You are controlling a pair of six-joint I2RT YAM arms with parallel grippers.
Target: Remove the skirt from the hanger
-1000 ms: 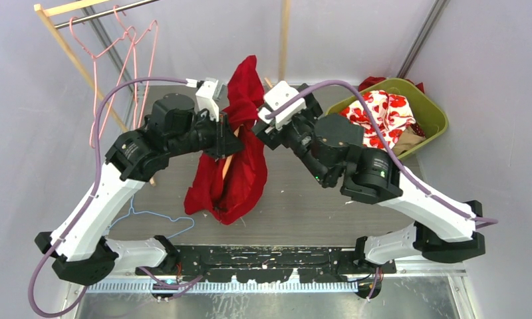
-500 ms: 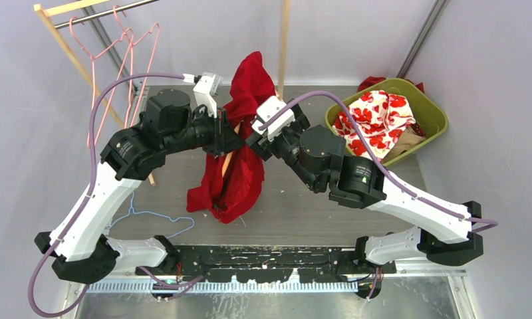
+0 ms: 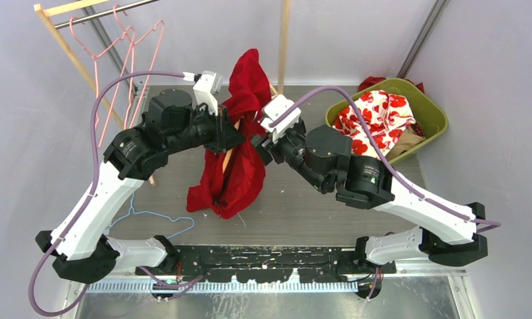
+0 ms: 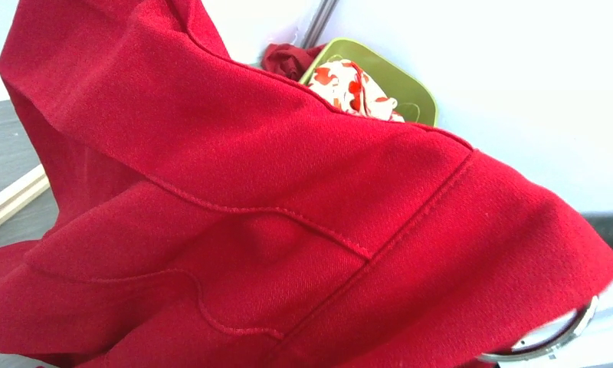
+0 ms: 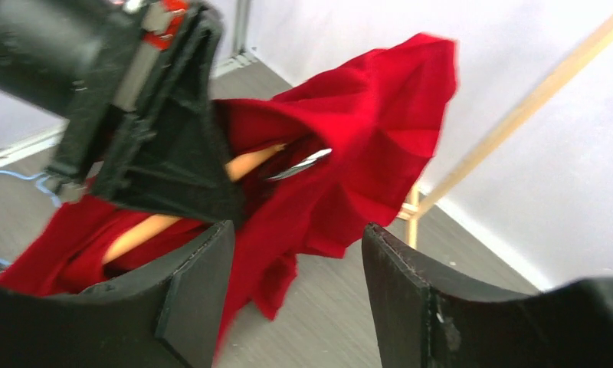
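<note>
Red skirt draped over wooden hanger, hanging above table, left of green basket. On the skirt's side away from the basket, left fingers clenched on hanger. Between skirt and basket, right fingers spread wide, grasping nothing.

The skirt is matt red woven cloth, seams stitched. The hanger shows smooth pale wood, shiny metal hook. At two o'clock, the basket looks glossy green plastic.
</note>
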